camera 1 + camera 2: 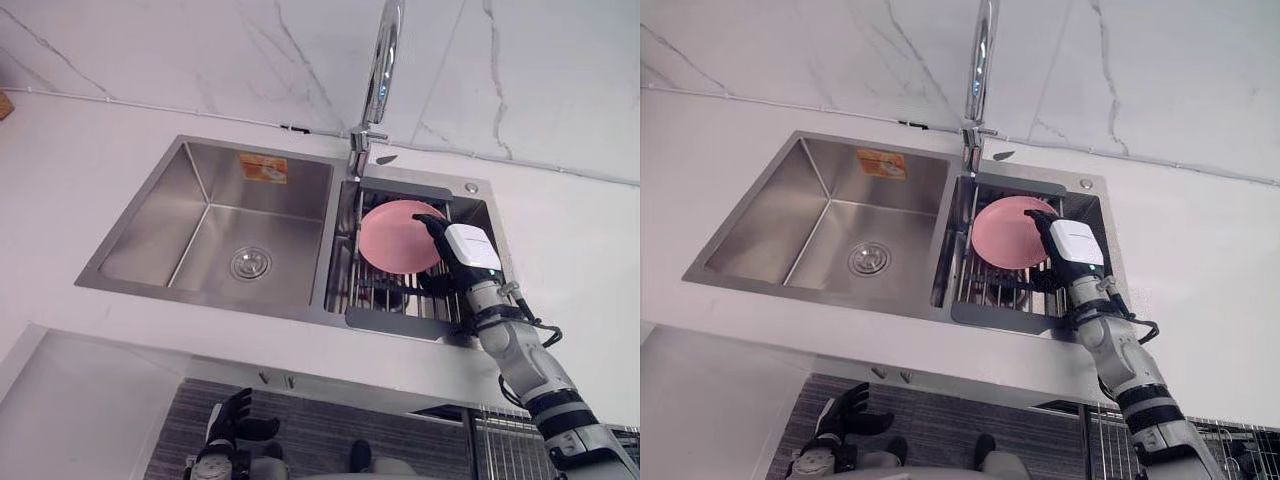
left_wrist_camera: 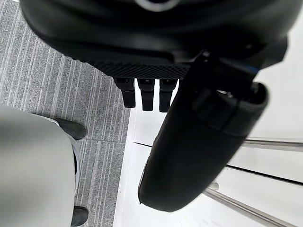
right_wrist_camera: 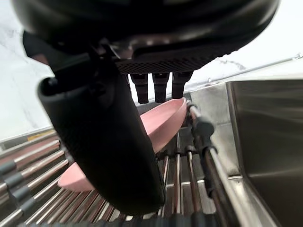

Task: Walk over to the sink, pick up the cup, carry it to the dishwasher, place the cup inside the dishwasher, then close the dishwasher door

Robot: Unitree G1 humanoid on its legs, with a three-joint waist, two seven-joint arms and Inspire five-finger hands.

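Cup – reads more as a shallow pink dish – sits tilted on the rack in the right bay of the sink; right hand is at its rim, not closed on it.
Prob. light & stiff, plastic or glazed ware. The smooth face is likely wet, so slippery, and if ceramic it could chip vs. the steel bars. Best hold, I'd judge: pinch the near rim, thumb on one face & fingers on the other, then lift clear of the bars w/o dragging. Right wrist view has the fingers straight w/ tips by the rim and the thumb apart, so the hand is released, nothing held; can't tell if the tips touch. Left hand hangs low below the worktop, fingers relaxed, empty.
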